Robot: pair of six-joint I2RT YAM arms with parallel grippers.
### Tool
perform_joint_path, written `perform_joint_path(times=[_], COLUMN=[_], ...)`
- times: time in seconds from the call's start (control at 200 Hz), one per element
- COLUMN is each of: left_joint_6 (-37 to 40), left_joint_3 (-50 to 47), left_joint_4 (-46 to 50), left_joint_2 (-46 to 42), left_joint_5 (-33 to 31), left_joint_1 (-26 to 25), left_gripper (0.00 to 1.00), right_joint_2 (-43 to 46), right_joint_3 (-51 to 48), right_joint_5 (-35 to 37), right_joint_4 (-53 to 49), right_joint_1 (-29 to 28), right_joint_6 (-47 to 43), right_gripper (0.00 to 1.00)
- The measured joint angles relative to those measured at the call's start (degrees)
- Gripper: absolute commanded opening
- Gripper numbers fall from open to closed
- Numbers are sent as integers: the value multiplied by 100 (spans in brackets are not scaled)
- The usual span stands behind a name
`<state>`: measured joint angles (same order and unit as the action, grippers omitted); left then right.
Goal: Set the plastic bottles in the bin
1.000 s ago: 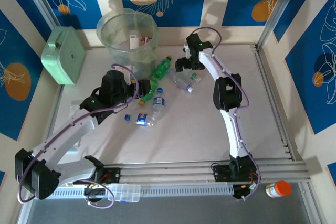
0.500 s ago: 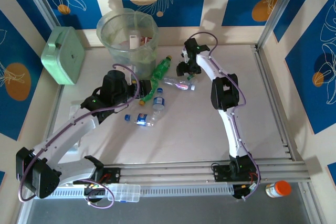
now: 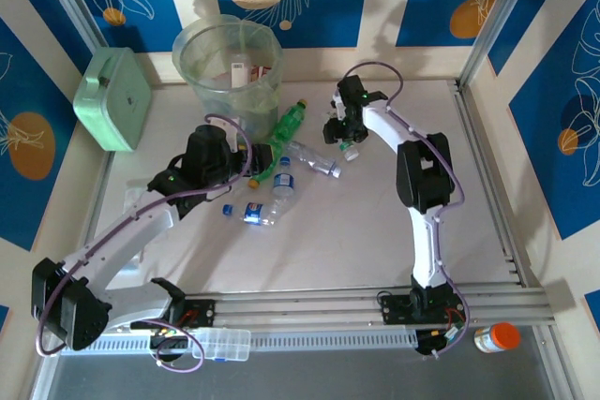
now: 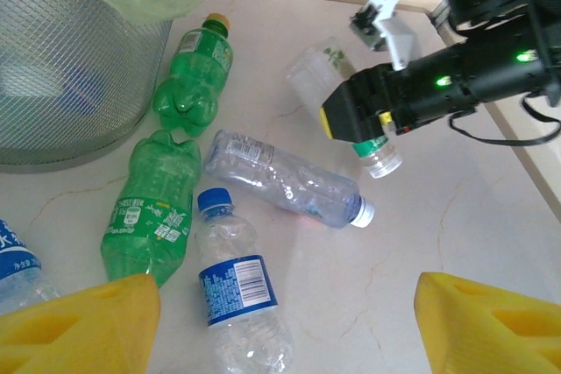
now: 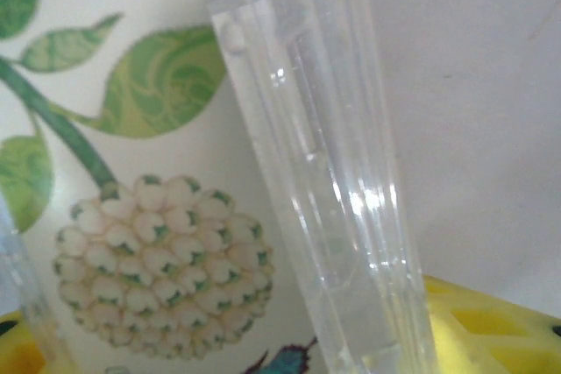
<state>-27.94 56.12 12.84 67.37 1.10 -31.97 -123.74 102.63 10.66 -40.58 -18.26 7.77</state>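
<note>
My right gripper (image 3: pixel 345 130) is shut on a clear plastic bottle (image 4: pixel 320 72) with a leaf-and-flower label (image 5: pixel 131 243); its white cap (image 4: pixel 383 160) points down near the table. Its yellow fingers (image 5: pixel 491 326) flank the bottle. On the table lie two green bottles (image 4: pixel 195 67) (image 4: pixel 153 203), a clear white-capped one (image 4: pixel 285 181) and a blue-capped, blue-labelled one (image 4: pixel 235 286). My left gripper (image 4: pixel 280 339) hovers open over that last bottle, touching nothing. The bin (image 3: pixel 228 67) stands at the back left, its wall (image 4: pixel 70 67) close beside the green bottles.
A mint-green box (image 3: pixel 114 98) leans at the left wall. Another blue-labelled bottle (image 3: pixel 258 214) with a blue cap (image 3: pixel 227 210) lies near my left arm. A metal rail (image 3: pixel 487 185) edges the right side. An orange-lidded jar (image 3: pixel 495 336) sits beyond the front rail.
My right gripper has closed on the flower-label bottle and shifted a little toward the front. The white-capped clear bottle has rolled slightly left and down. My left arm has stayed still.
</note>
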Motion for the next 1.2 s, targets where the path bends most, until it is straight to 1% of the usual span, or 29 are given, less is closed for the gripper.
perform_joint_path(times=[0.18, 0.33, 0.45, 0.48, 0.555, 0.7, 0.725, 0.795, 0.935, 1.045, 1.2], left_joint_6=[0, 2, 2, 2, 2, -90, -129, -332, -844, -1005, -1102], left_joint_3=[0, -24, -79, -94, -166, -343, -361, -400, -413, -409, -260], left_joint_4=[-11, -175, -426, -494, -721, -1174, -1270, -1700, -2704, -3193, -3501], left_joint_2=[37, 37, 37, 35, 24, -22, -31, -35, -15, 48, 378], left_joint_5=[107, 323, 704, 822, 1091, 1683, 1803, 2282, 3156, 3567, 3985], left_joint_1=[0, 0, 0, 0, 0, 0, 0, -2, -59, -179, -422], left_gripper=[78, 81, 84, 89, 95, 96, 98, 100, 99, 99, 100], right_joint_2=[1075, 2380, 3442, 3665, 4269, 5322, 5480, 5812, 6240, 6426, 6544], right_joint_3=[-957, -2006, -2771, -2929, -3392, -4339, -4494, -4826, -5379, -5729, -5930], right_joint_5=[94, -133, -730, -898, -1419, -2402, -2564, -2933, -3585, -3982, -4422], right_joint_4=[549, 1132, 1606, 1711, 2070, 2776, 2907, 3189, 3746, 4116, 4472], right_joint_1=[-17, -94, -160, -166, -177, -245, -269, -343, -479, -544, -601], right_joint_6=[125, 363, 713, 817, 1119, 1790, 1904, 2218, 2789, 3143, 3453], right_gripper=[51, 51, 51, 51, 51, 49, 49, 49, 49, 49, 48])
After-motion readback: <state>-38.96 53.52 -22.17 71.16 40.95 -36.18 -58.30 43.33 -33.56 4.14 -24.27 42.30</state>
